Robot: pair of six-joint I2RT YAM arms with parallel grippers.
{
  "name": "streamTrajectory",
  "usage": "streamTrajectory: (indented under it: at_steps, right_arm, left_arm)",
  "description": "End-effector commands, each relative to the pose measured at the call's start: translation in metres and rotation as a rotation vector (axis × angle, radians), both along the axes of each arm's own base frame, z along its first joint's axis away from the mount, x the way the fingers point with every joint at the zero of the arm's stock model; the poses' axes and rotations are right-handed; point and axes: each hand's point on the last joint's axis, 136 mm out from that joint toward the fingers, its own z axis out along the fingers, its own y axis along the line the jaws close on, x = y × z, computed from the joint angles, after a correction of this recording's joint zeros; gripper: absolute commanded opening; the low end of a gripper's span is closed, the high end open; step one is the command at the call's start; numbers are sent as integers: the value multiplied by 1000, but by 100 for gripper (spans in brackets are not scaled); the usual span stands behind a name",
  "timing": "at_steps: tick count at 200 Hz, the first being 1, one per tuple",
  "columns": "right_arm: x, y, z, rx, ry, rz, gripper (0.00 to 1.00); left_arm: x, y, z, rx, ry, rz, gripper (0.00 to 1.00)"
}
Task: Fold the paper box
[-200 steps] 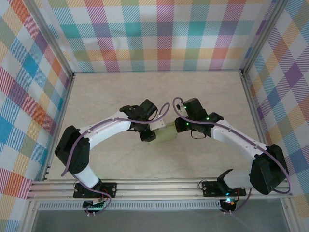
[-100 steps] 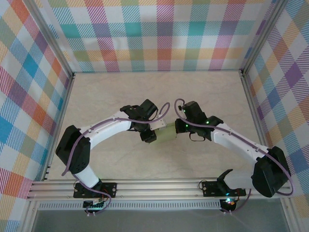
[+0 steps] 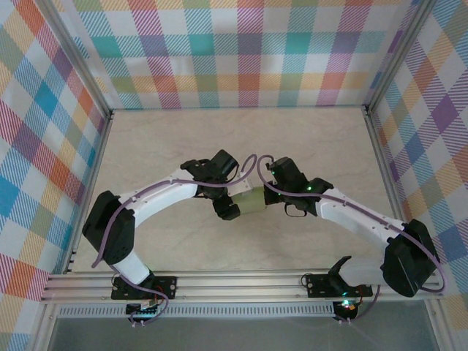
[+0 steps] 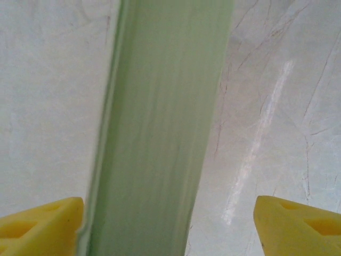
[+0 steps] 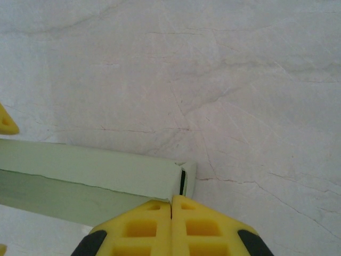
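in the top external view the paper box [image 3: 251,200] was over the marbled tabletop [image 3: 183,146], a pale green block between the two arms. the left end effector [image 3: 229,209] sat at the box's left end and the right end effector [image 3: 268,191] at its right end. in the left wrist view the paper box [image 4: 160,133] ran as a long green band away from the camera. the left end effector [image 4: 170,229] was spread wide, one of its yellow fingertips [image 4: 42,224] right against the box's left edge and the other well apart to the box's right, over bare tabletop [image 4: 277,80]. in the right wrist view the right end effector [image 5: 171,213] was closed, its yellow pads pressed together just below the near corner of the paper box [image 5: 90,173]. whether any paper was pinched between them could not be told. the box's top was well above the tabletop [image 5: 213,80], stretching left from that corner.
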Motion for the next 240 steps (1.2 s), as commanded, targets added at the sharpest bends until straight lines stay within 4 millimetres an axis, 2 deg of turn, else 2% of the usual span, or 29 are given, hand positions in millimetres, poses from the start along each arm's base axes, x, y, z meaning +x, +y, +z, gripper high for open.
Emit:
streamTrajectory:
  at_steps: [1,17,62,83,106,141,164,184,240]
  right_arm:
    - [-7,-5,-10,-75,40,19,0]
    - [-6,-4,-8,-76,44,16,0]
    - [-5,0,-1,-70,57,13,0]
    - [-5,0,2,-70,65,13,0]
    - [-6,1,3,-67,73,13,0]
    - [-5,5,6,-57,81,18,0]
    - [-4,7,7,-62,87,22,0]
    - [-4,7,7,-59,89,21,0]
    - [-6,10,7,-45,102,23,0]
  left_arm:
    - [6,-2,31,-84,-105,7,90]
    - [11,0,42,-108,-149,37,100]
    - [10,13,76,-234,-173,206,100]
    - [17,36,80,-233,-169,415,100]
    - [8,54,75,-176,-121,519,100]
    - [-5,60,66,-127,-72,500,79]
    - [-1,60,60,-107,-73,497,60]
    - [2,56,54,-96,-62,494,49]
    - [11,45,37,-88,-31,501,35]
